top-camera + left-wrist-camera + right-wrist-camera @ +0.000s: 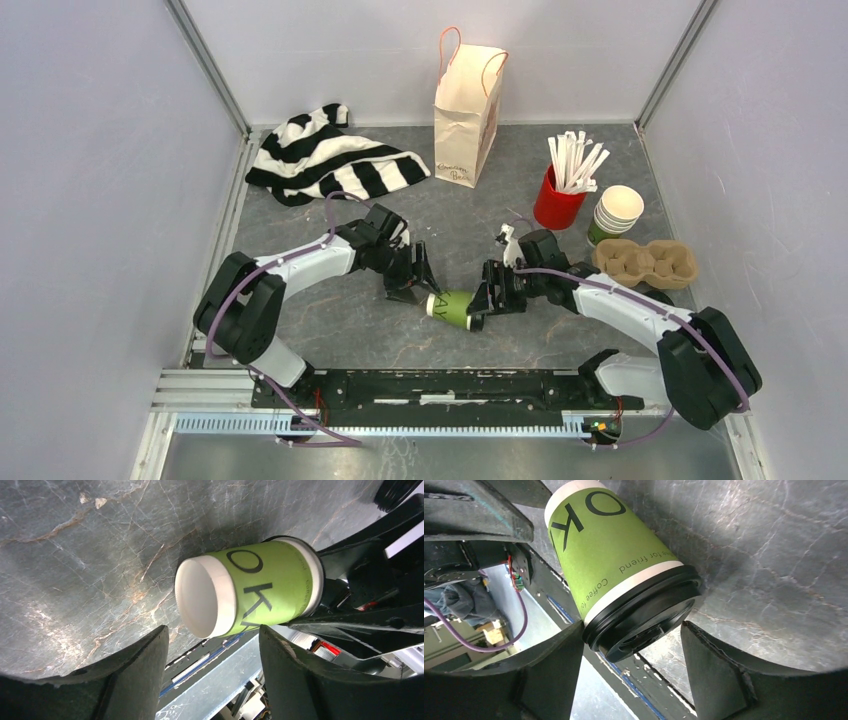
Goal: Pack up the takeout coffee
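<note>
One green takeout coffee cup (452, 307) with a black lid lies on its side on the table between my two grippers. Its white base points at my left gripper (420, 287), which is open with the base just beyond its fingertips. The left wrist view shows the cup (260, 587) ahead of the open left gripper (212, 655). My right gripper (482, 300) is open at the lid end. In the right wrist view the lid (644, 615) sits between the fingertips of the right gripper (631, 650), touching the left finger (549, 675) with a gap to the other. No second lidded cup shows clearly.
A paper bag (467, 115) with orange handles stands at the back. A striped cloth (330, 158) lies at the back left. A red cup of white sticks (560, 200), stacked lidless cups (617, 212) and a cardboard cup carrier (645, 262) stand at the right.
</note>
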Tool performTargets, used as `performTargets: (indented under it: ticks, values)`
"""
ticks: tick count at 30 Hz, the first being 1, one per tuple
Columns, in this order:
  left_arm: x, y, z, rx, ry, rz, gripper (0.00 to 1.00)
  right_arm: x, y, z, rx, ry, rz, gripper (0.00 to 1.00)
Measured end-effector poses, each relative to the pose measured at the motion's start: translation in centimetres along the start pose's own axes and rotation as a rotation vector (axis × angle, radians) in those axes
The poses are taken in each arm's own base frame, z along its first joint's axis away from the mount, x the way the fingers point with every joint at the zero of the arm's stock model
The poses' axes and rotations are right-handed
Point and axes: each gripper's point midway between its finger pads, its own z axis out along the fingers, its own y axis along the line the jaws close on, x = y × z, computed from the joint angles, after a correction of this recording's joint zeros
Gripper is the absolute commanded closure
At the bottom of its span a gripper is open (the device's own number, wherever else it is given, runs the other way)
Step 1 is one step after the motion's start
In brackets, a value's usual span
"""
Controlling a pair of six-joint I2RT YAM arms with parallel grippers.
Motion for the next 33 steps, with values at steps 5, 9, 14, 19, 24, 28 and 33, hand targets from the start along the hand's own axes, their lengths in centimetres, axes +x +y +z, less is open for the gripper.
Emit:
performTargets:
  ticks: [5, 9, 14, 19, 24, 28, 33]
  values:
    - [0.5, 0.3, 0.4, 0.018, 0.013, 0.000, 0.41, -1.2, 0.7, -0.1, -0.015, -0.056, 0.000, 0.41]
    - [0.8, 0.2, 0.9, 0.044, 0.028, -0.003, 0.46, -1.5, 0.9, -0.1, -0.018, -0.073, 0.002, 0.43]
    - [0.8, -0.4, 1.5, 0.089, 0.053, -0.009, 0.51, -1.6, 0.8, 0.0, 0.000, -0.084, -0.005, 0.43]
    - [0.5, -1.3, 2.2, 0.138, 0.065, -0.022, 0.52, -2.0, 0.8, -0.5, 0.049, -0.099, -0.010, 0.43]
    - [0.6, -2.3, 3.0, 0.181, 0.090, -0.007, 0.52, -3.7, 1.2, -2.0, 0.113, -0.159, -0.018, 0.42]
    - [1.1, -2.8, 3.7, 0.211, 0.126, -0.005, 0.52, -5.5, 2.1, -3.0, 0.143, -0.214, -0.032, 0.42]
    - [1.1, -2.2, 5.2, 0.199, 0.137, -0.013, 0.51, -6.7, 4.4, -3.8, 0.122, -0.244, -0.068, 0.43]
